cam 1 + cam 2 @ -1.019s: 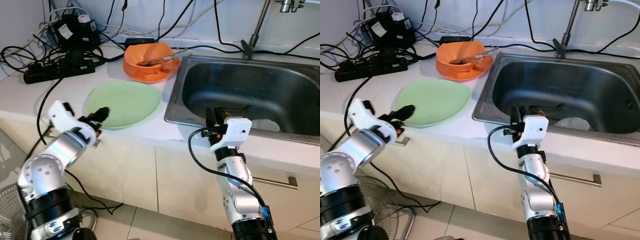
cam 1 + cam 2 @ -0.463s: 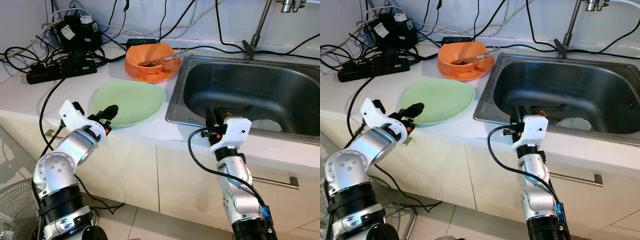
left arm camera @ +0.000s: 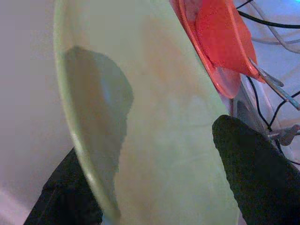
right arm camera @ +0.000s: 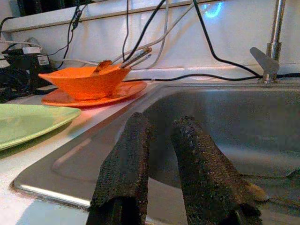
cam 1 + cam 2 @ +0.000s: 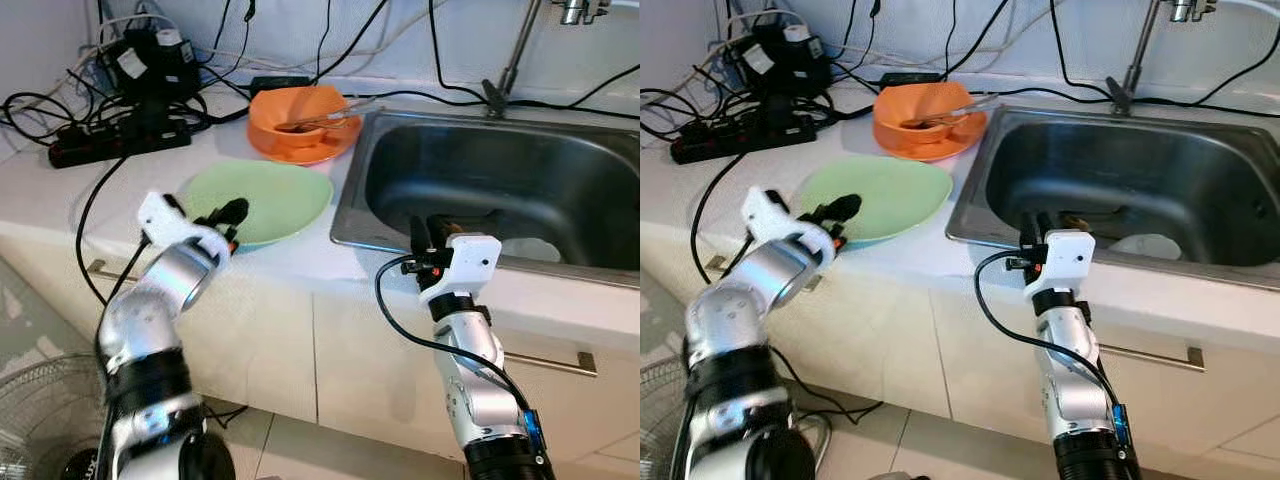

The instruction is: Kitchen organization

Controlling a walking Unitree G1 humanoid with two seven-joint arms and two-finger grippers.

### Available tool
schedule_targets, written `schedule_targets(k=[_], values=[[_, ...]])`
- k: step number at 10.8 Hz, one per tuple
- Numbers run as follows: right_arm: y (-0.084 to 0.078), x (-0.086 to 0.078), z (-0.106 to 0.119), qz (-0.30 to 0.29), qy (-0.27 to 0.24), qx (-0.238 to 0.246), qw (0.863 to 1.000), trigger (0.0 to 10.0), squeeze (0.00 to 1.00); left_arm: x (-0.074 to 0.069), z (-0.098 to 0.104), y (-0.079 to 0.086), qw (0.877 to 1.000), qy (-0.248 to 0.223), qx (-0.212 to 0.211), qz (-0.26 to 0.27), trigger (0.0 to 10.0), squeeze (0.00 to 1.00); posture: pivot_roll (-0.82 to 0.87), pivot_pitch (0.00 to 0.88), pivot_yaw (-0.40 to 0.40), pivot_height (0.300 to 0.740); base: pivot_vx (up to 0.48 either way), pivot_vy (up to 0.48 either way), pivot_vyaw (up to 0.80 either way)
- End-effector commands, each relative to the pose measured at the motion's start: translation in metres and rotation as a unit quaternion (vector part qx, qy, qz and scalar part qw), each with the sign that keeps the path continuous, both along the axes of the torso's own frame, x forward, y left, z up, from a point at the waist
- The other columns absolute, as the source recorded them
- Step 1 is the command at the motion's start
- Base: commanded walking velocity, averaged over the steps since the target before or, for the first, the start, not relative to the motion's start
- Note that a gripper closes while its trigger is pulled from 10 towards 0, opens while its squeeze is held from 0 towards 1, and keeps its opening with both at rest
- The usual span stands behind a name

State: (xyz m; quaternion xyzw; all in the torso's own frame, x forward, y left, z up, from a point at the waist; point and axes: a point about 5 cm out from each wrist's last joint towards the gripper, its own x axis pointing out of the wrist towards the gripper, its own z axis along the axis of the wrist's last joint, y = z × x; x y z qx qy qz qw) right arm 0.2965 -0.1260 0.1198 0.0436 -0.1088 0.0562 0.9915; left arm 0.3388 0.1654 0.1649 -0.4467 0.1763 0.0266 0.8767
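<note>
Moving mostly to the right over the last second, your left pincer [image 5: 232, 213] has come along the near rim of the green plate [image 5: 270, 196]; in the left eye view its black fingers now overlap that rim at about 7 o'clock on the plate. That tells you the approach is done and the grasp is the step in hand. The forearm slopes up from 7 o'clock towards the plate, elbow low beside the cabinet front. The plate lies flat on the white table [image 5: 60, 185], with the orange bowl [image 5: 298, 112] on its orange saucer at the plate's 12 o'clock and the steel sink [image 5: 500, 180] at 3 o'clock.

In the right eye view the right pincer [image 5: 1036, 225] has not shifted: it hangs upright over the sink's front lip, forearm nearly vertical (idle, as far as you can judge).

The left wrist view shows the plate's rim [image 3: 79, 140] running between the two fingers [image 3: 253, 164], one under the edge and one above the face. They straddle it with a gap showing, so read the pincer as released, not yet clamped.

The right wrist view looks along two fingers [image 4: 126, 159] held slightly apart with nothing between them, the sink basin beyond.

Closing on a thin, slick rim may let the plate tip or slide.
</note>
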Motion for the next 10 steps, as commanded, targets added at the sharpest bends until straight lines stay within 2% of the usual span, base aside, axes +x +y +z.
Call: schedule_targets(k=[1, 3, 4, 10], values=[[0.002, -0.001, -0.008, 0.006, 0.024, -0.003, 1.0, 10.0, 0.0, 0.004, -0.003, -0.005, 1.0, 0.015, 0.013, -0.004, 10.0, 0.0, 0.06, 0.017, 0.087, 0.74, 0.0, 0.0, 0.0], [0.001, -0.001, -0.007, 0.002, 0.023, -0.003, 1.0, 10.0, 0.0, 0.01, -0.004, -0.009, 1.0, 0.019, 0.02, -0.003, 10.0, 0.0, 0.05, 0.017, 0.09, 0.74, 0.0, 0.0, 0.0], [0.0, -0.001, -0.007, 0.001, 0.023, -0.003, 1.0, 10.0, 0.0, 0.01, -0.005, -0.011, 1.0, 0.018, 0.026, -0.006, 0.0, 0.0, 0.05, 0.017, 0.091, 0.74, 0.0, 0.0, 0.0], [0.001, 0.001, -0.007, 0.006, 0.024, -0.004, 1.0, 10.0, 0.0, 0.0, -0.012, -0.001, 0.998, 0.032, 0.046, 0.033, 0.0, 0.0, 0.07, 0.015, 0.083, 0.74, 0.0, 0.0, 0.0]])
